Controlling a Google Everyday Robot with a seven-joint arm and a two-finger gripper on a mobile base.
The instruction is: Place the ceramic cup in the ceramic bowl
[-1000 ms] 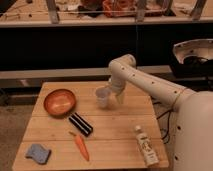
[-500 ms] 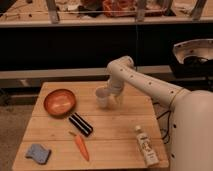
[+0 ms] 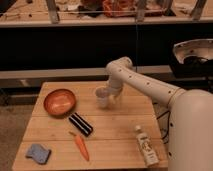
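The ceramic cup (image 3: 102, 96), a small pale tumbler, stands upright on the wooden table (image 3: 120, 130) near its back middle. My gripper (image 3: 111, 96) hangs right beside the cup on its right side, at cup height, and looks open; the cup's right edge merges with the white wrist, so contact is unclear. The ceramic bowl (image 3: 59, 102), round and glossy orange-brown, sits at the table's back left, about a hand's width left of the cup, with nothing in it.
A black oblong object (image 3: 80, 124) lies in front of the bowl. Below it are a carrot (image 3: 81, 146) and a blue-grey sponge (image 3: 38, 152) at the front left. A white labelled bottle (image 3: 146, 146) lies at the front right. A dark counter runs behind.
The arm has barely shifted, staying next to the cup. The cup, bowl and other objects have not moved.
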